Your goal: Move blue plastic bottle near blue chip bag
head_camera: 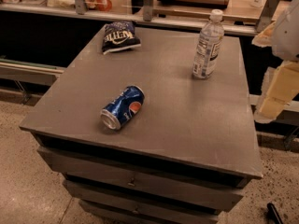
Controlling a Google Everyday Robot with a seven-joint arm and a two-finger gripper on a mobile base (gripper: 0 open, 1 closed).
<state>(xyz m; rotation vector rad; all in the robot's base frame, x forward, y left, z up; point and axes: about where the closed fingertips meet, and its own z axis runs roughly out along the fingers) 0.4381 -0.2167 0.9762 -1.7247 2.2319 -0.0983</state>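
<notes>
The blue plastic bottle (207, 45) stands right-rear on the table (187, 120), blue chip bag (120, 36) left-rear, hand (278, 90) beside the right edge.

A workplace or lab-style room rather than a home: a grey drawer cabinet (187, 125) stands on a speckled hard floor (28, 190), backed by a long counter (196, 21) with metal uprights. A blue chip bag (120, 36), a blue plastic bottle (208, 45) and a soda can (122, 107) sit on top, while the robot's gripper (278, 90) hangs at the right edge, beside the cabinet
</notes>
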